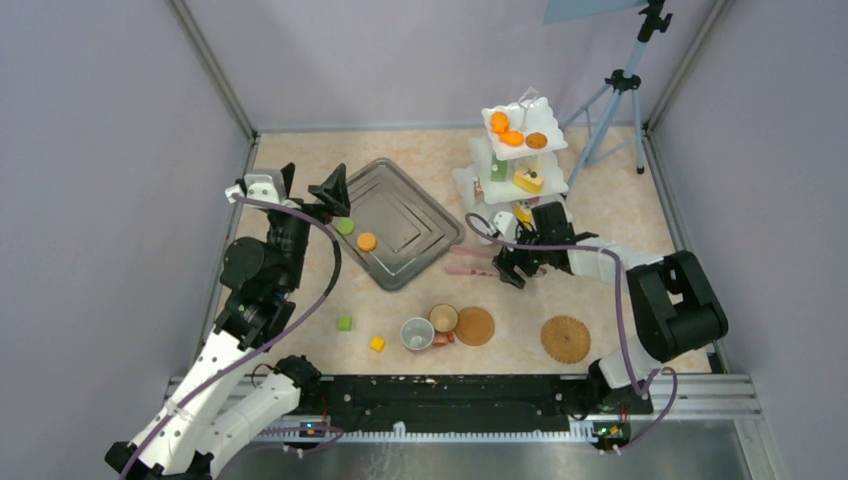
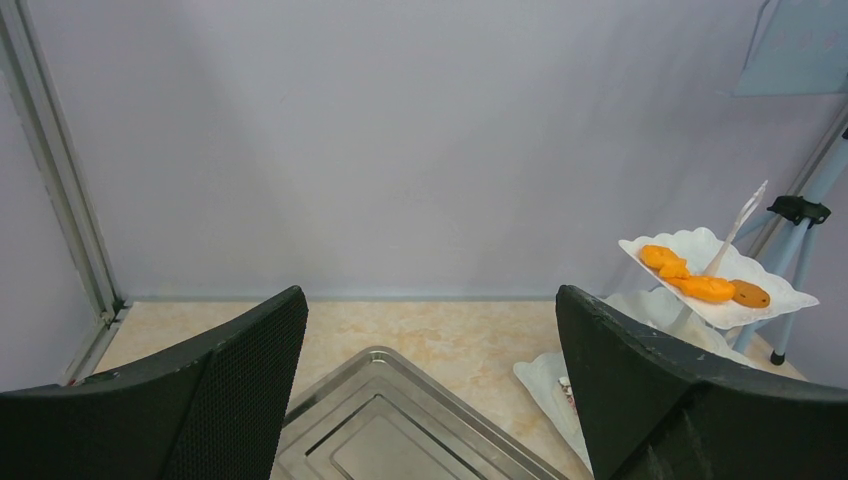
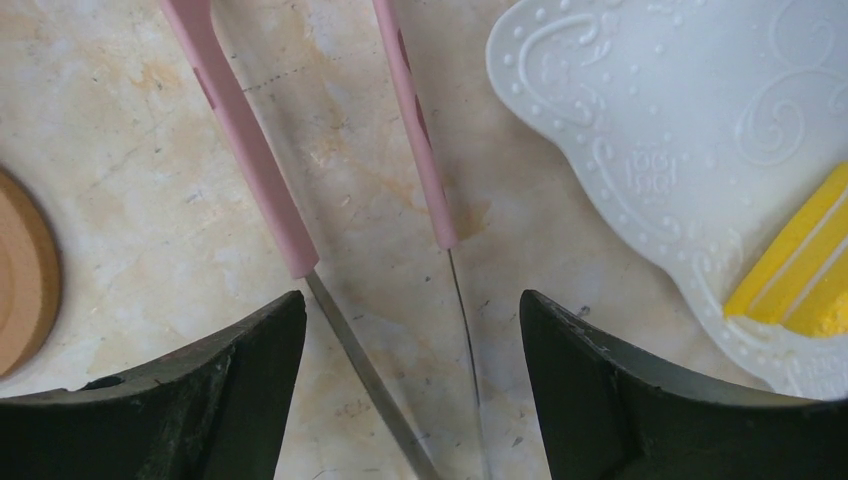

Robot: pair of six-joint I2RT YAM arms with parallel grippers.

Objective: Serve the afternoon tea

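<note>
Right gripper (image 3: 410,300): jaws spread, hovering astride pink plastic tongs (image 3: 250,150) lying on the counter. Closing off-centre is risking catching one arm only and skidding the tongs into the white three-tier stand (image 1: 530,112) at its 12 o'clock, jolting the orange round pastries (image 1: 505,130) on top. Left gripper (image 2: 430,330): spread.

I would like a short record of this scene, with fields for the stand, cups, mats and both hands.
stand: white stand at far right, orange rounds on its top tier
cups: two cups side by side, near middle
mats: two brown mats right of the cups
left hand: left hand open, by the steel tray
right hand: right hand open, over the pink tongs
</note>
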